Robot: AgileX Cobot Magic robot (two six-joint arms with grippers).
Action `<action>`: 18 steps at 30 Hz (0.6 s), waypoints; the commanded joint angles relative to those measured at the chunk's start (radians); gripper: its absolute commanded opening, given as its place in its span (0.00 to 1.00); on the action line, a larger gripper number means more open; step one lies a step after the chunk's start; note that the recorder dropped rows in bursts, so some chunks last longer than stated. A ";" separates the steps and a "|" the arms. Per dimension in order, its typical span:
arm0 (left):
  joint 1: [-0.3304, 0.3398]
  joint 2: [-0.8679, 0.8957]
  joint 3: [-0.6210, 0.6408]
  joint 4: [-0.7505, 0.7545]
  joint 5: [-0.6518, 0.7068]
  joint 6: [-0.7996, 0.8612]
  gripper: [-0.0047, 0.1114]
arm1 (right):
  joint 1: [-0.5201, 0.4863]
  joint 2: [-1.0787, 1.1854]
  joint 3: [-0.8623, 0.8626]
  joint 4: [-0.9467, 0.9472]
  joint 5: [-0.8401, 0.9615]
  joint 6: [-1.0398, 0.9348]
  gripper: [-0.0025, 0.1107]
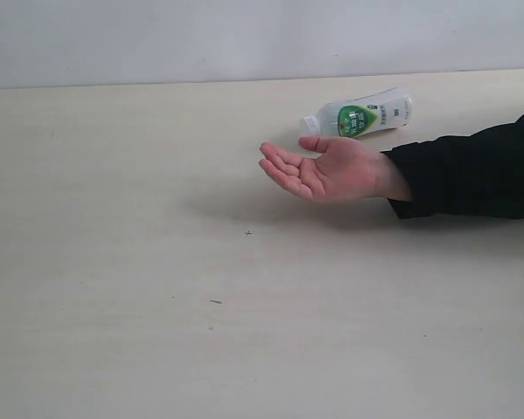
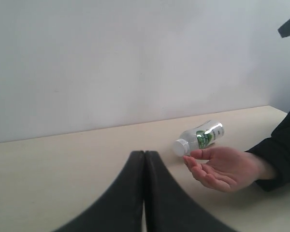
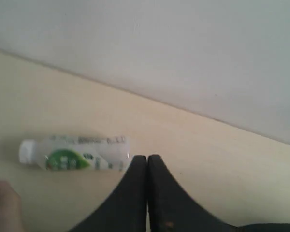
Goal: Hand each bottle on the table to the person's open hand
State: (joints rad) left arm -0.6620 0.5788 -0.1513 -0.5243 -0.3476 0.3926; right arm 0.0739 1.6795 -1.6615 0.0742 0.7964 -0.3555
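One bottle with a white-green label (image 1: 361, 114) (image 2: 201, 137) (image 3: 73, 153) lies on its side on the table (image 1: 157, 262), its white cap toward the left in the exterior view. Just in front of it the person's open hand (image 1: 332, 168) (image 2: 222, 167) rests palm up, empty, with a black sleeve. The other bottles are out of view. My left gripper (image 2: 145, 153) is shut and empty, short of the hand. My right gripper (image 3: 147, 157) is shut and empty, its tips well above the bottle. Neither gripper shows in the exterior view.
A pale wall (image 1: 244, 35) runs behind the table's far edge. The black sleeve (image 1: 472, 170) stretches in from the right side. A few tiny dark specks (image 1: 249, 233) mark the tabletop.
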 commanded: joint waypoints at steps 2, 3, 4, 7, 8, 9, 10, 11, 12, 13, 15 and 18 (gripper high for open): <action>-0.006 -0.007 0.007 -0.003 -0.005 0.007 0.04 | 0.015 0.106 -0.060 -0.022 0.113 -0.473 0.02; -0.006 -0.007 0.007 -0.003 -0.004 0.007 0.04 | 0.027 0.124 -0.060 -0.022 0.136 -0.599 0.05; -0.006 -0.007 0.007 -0.003 -0.004 0.007 0.04 | 0.043 0.145 -0.060 -0.022 0.138 -0.692 0.09; -0.006 -0.007 0.007 -0.003 -0.004 0.007 0.04 | 0.093 0.198 -0.060 -0.022 0.068 -0.847 0.35; -0.006 -0.007 0.007 -0.003 -0.004 0.007 0.04 | 0.105 0.216 -0.060 -0.022 0.041 -0.872 0.44; -0.006 -0.007 0.007 -0.003 -0.004 0.007 0.04 | 0.125 0.242 -0.060 -0.022 0.005 -0.899 0.60; -0.006 -0.007 0.007 -0.003 -0.004 0.007 0.04 | 0.136 0.262 -0.060 -0.022 -0.026 -0.910 0.68; -0.006 -0.007 0.007 -0.003 -0.004 0.007 0.04 | 0.147 0.289 -0.060 -0.025 -0.065 -0.912 0.73; -0.006 -0.007 0.007 -0.003 -0.004 0.007 0.04 | 0.147 0.304 -0.060 -0.027 -0.081 -0.912 0.73; -0.006 -0.007 0.007 -0.003 -0.004 0.007 0.04 | 0.152 0.320 -0.060 -0.033 -0.096 -0.912 0.73; -0.006 -0.007 0.007 -0.003 -0.004 0.007 0.04 | 0.152 0.348 -0.060 -0.057 -0.098 -0.916 0.72; -0.006 -0.007 0.007 -0.003 -0.004 0.007 0.04 | 0.152 0.395 -0.060 -0.130 -0.089 -0.993 0.72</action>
State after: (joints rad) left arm -0.6620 0.5788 -0.1513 -0.5243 -0.3476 0.3945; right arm 0.2252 2.0499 -1.7098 -0.0088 0.7148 -1.2893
